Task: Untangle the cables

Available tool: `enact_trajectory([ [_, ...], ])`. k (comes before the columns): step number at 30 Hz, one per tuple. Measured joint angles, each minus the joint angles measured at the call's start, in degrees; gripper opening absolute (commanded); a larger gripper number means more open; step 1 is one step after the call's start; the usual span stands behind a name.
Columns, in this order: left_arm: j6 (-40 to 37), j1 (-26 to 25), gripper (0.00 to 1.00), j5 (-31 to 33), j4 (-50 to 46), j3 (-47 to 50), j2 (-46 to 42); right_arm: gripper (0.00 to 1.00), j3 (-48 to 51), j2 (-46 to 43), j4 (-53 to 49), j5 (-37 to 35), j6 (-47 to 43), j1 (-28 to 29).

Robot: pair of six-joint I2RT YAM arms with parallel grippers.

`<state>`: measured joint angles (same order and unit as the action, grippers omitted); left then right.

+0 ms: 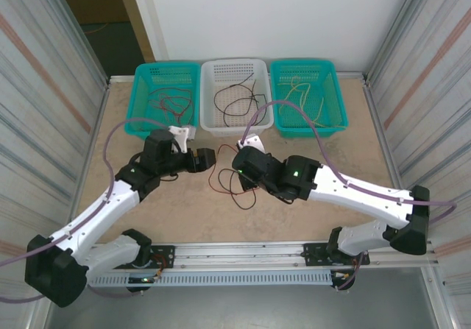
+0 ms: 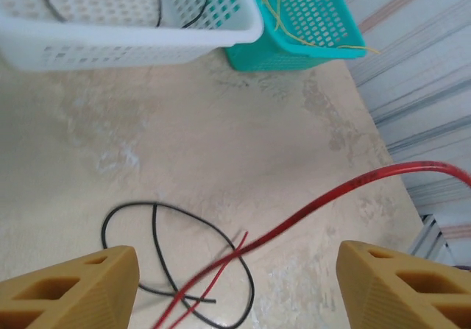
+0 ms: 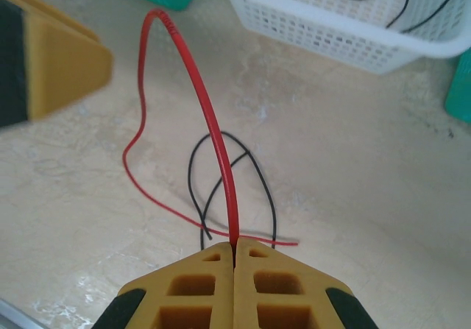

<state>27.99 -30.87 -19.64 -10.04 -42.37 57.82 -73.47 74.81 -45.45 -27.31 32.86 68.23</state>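
— Where's the red cable (image 3: 213,123)?
— My right end effector (image 3: 234,252) pinches it at the bottom of the frame; it arches to the upper left.
— And the left?
— My left end effector (image 2: 237,259) stands wide apart. The black cable (image 3: 189,171) loops mid-frame on the table (image 3: 353,167).

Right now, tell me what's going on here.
The right pincer is shut on the red cable, which arcs up off the table. The left pincer is open, gripping nothing. A black cable lies looped on the table below. At the far edge, the white basket holds black cables and the right teal basket yellow ones.
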Motion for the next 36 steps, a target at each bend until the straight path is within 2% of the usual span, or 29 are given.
enact_trajectory([
  [3,-5.5,-3.2,0.73,3.3,1.4,-0.2,0.0,0.0,-0.8,-1.1,0.0,-0.4,-1.7,1.0],
  [7,-9.3,-3.6,0.63,6.1,3.6,-0.5,0.8,0.0,-1.6,-2.0,0.0,-1.4,-2.8,1.9],
  [9,-10.0,-3.6,0.55,6.6,4.6,-0.5,1.5,0.0,-1.8,-2.3,0.1,-1.4,-3.4,2.1],
  [16,-10.1,-3.7,0.11,6.2,9.1,-0.3,2.3,0.0,-1.8,-4.9,0.5,-1.5,-4.5,2.6],
  [18,-9.9,-3.7,0.02,5.8,9.9,-0.2,2.3,0.0,-1.8,-5.7,0.8,-1.6,-4.7,2.6],
  [28,-8.9,-3.7,0.0,4.0,9.4,-2.9,2.1,0.01,-1.7,-6.7,2.2,-2.8,-4.9,2.6],
  [31,-8.9,-3.7,0.0,4.7,8.2,-4.1,1.5,0.36,-1.7,-7.0,2.6,-3.3,-4.9,2.6],
  [32,-8.9,-3.8,0.0,5.7,6.8,-5.1,1.5,0.44,-1.7,-7.3,2.6,-4.0,-4.8,2.6],
  [35,-9.0,-3.3,0.0,10.4,0.2,-10.4,2.2,0.57,-1.4,-8.7,2.6,-6.3,-4.6,2.6],
  [36,-9.1,-2.6,0.0,11.8,-2.1,-12.9,2.8,0.58,-0.9,-9.6,2.8,-7.4,-4.6,2.6],
])
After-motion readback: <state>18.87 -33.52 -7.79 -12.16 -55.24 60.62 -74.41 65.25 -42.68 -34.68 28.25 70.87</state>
